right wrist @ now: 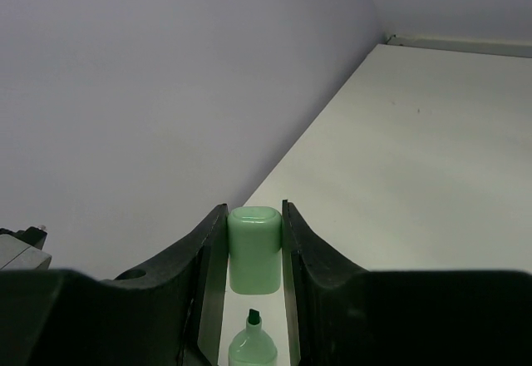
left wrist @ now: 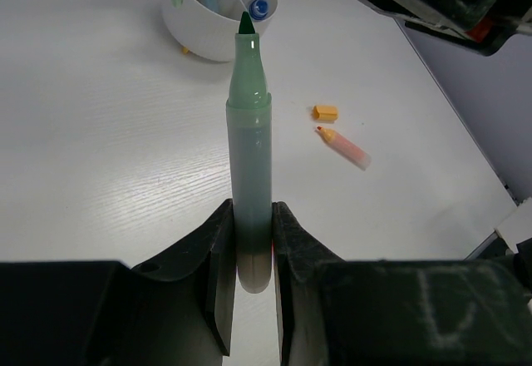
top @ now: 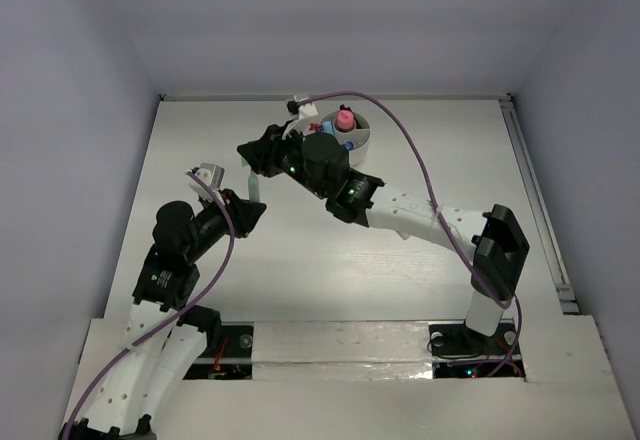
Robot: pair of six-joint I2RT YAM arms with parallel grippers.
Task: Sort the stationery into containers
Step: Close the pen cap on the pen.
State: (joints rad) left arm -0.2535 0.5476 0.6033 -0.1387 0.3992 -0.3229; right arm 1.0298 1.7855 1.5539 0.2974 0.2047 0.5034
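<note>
My left gripper [left wrist: 251, 216] is shut on the lower barrel of a pale green marker [left wrist: 249, 125], which is uncapped with its dark tip pointing away toward the white divided cup [left wrist: 208, 29]. My right gripper [right wrist: 253, 216] is shut on the matching green cap [right wrist: 253, 249], held just beyond the marker tip [right wrist: 252, 323] and roughly in line with it. In the top view the left gripper [top: 247, 210], the marker [top: 254, 186] and the right gripper [top: 258, 156] meet left of the cup [top: 362, 140], which holds pink and blue pieces.
A pink-orange marker [left wrist: 345, 146] lies uncapped on the table with its orange cap [left wrist: 325, 113] beside it, right of the green marker. The right arm [top: 400, 210] stretches across the table's middle. Walls close the back and sides.
</note>
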